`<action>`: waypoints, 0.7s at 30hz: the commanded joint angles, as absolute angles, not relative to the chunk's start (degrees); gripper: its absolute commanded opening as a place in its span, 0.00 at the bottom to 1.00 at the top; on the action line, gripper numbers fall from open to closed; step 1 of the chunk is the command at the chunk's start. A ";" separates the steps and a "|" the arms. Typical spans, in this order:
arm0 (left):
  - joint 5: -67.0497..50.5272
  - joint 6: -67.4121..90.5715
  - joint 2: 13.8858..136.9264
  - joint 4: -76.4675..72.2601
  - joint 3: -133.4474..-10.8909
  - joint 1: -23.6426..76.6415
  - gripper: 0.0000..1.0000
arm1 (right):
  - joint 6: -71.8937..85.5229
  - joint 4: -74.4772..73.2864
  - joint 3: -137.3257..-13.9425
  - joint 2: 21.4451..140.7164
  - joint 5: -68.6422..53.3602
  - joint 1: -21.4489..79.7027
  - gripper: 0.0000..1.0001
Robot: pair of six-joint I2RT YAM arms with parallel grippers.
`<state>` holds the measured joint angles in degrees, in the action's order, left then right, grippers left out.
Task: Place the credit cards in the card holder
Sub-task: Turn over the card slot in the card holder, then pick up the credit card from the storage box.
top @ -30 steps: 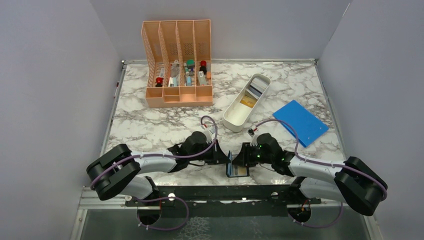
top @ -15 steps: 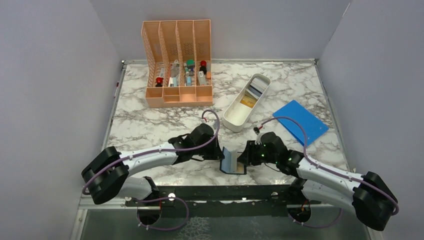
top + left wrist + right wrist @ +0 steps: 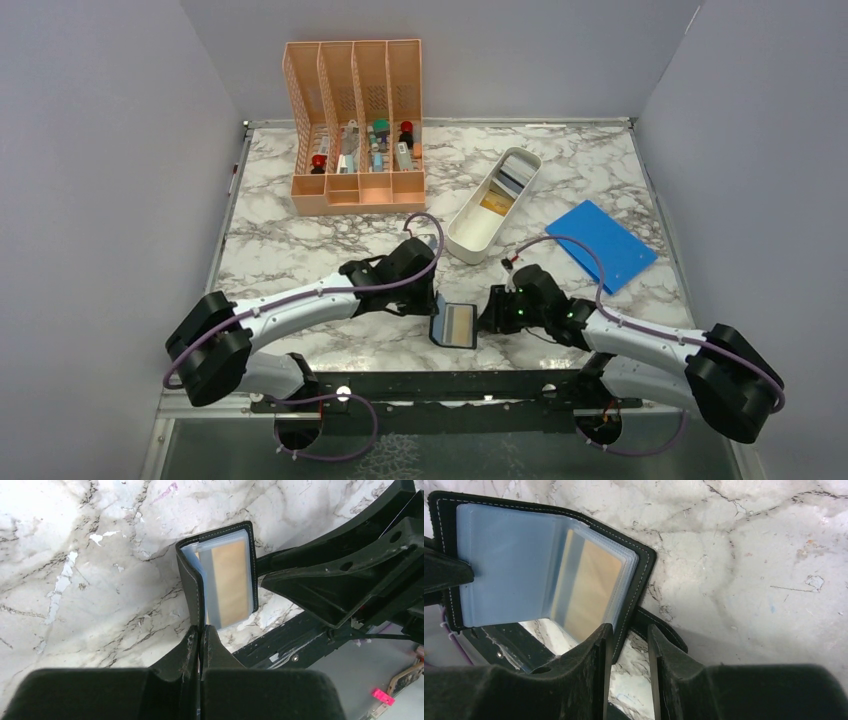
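Clearly the left hand [image 3: 201,630] was closed tight on one cover of the card holder [image 3: 190,587], which stood open between the two arms near the front edge of the table [image 3: 300,260]. The right hand [image 3: 626,636] stood narrow around the other cover's edge, not visibly pinching. I judged it best to hold the covers spread and steady. More credit cards [image 3: 503,188] lay in the white tray [image 3: 466,243]; plain grey walls enclosed the marble table

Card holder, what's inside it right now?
In the open card holder, clear plastic sleeves hold one tan card with a grey stripe. Whatever sits in the sleeves stacked behind it is covered.
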<state>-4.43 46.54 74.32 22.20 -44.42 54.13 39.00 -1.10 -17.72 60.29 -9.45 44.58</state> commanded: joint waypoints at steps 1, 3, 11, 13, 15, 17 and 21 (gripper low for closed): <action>-4.26 44.90 77.67 23.80 -47.50 54.73 0.00 | 39.18 4.04 -16.50 62.40 -9.22 44.92 0.36; -4.51 44.62 78.55 22.87 -47.55 54.84 0.00 | 39.12 4.65 -16.35 63.75 -9.15 44.90 0.35; -8.02 45.17 80.60 17.65 -46.15 54.76 0.00 | 39.10 4.94 -16.47 64.74 -8.38 44.91 0.35; -7.42 45.74 79.75 17.31 -45.31 54.48 0.00 | 38.59 1.86 -17.75 62.62 -6.33 44.91 0.36; -7.38 46.32 78.42 16.75 -44.02 53.81 0.00 | 37.72 -1.67 -19.86 60.15 -3.98 44.91 0.38; -7.62 46.42 77.24 16.26 -42.76 52.96 0.00 | 35.19 -5.26 -22.71 57.89 -1.35 44.91 0.40; -8.51 45.82 75.77 15.27 -40.93 51.27 0.00 | 28.79 -8.95 -29.17 55.23 3.04 44.91 0.51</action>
